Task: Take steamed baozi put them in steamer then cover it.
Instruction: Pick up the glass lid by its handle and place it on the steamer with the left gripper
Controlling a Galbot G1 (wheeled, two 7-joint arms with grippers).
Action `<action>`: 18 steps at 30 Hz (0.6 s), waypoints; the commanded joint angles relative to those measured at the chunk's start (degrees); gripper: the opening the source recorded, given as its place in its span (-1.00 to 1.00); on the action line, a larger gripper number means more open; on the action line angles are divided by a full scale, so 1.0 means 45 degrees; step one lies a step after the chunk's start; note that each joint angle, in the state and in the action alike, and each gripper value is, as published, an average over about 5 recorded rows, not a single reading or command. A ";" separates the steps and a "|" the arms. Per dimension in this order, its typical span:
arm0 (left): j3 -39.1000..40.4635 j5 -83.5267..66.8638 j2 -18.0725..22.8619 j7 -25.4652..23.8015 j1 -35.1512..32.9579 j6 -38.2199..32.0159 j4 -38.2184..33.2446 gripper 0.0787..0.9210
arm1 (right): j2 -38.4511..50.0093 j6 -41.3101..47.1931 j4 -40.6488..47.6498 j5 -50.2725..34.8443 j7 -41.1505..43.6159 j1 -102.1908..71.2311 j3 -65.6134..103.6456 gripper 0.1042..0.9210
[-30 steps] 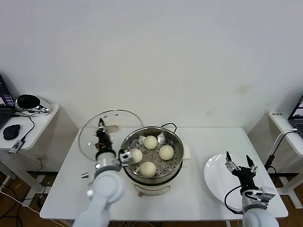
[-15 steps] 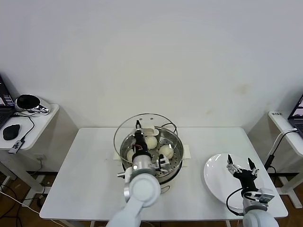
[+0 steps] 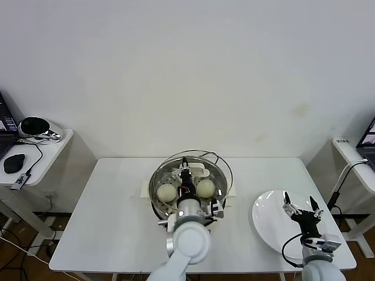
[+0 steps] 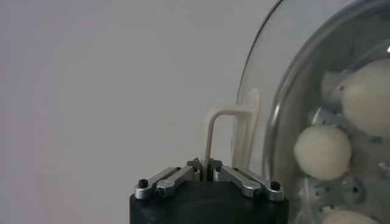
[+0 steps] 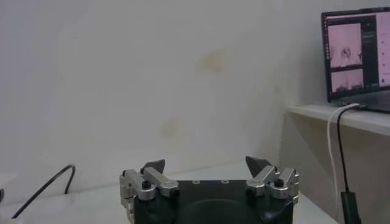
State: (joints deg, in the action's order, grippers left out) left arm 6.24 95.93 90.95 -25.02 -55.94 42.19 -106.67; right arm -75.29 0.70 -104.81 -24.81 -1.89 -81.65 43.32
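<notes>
The steamer stands mid-table with steamed baozi on its perforated tray; two baozi show beside my arm. My left gripper is shut on the cream bar handle of the cover. The glass lid hangs tilted just over the pot. In the left wrist view the left gripper pinches the handle, and three baozi show through the glass. My right gripper hovers open and empty above the white plate; the right wrist view shows this gripper with its jaws wide.
The white plate lies at the table's right front. A black cord runs behind the steamer. A side table with a mouse and headset stands at left, and a laptop sits on a stand at right.
My left arm has carried the cover from the steamer's left side rightward until it hangs over the pot. The right gripper has barely moved.
</notes>
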 commanded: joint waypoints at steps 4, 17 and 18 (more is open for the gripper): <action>-0.0016 0.0258 0.0182 -0.0075 -0.0201 0.0552 0.0262 -0.84 | -0.0055 -0.0092 0.0110 0.0180 0.0053 0.0025 -0.0035 0.76; -0.0232 0.0715 0.0177 0.0294 -0.0449 0.0545 0.0473 -0.84 | -0.0013 -0.0110 0.0150 0.0224 0.0063 0.0026 -0.0005 0.76; -0.0234 0.0710 0.0174 0.0282 -0.0463 0.0545 0.0472 -0.84 | -0.0017 -0.0109 0.0158 0.0231 0.0063 0.0037 -0.0008 0.76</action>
State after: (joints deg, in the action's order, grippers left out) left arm 5.18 98.52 91.59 -24.17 -57.77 42.19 -104.86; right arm -75.35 0.23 -104.20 -23.90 -1.61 -81.60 43.28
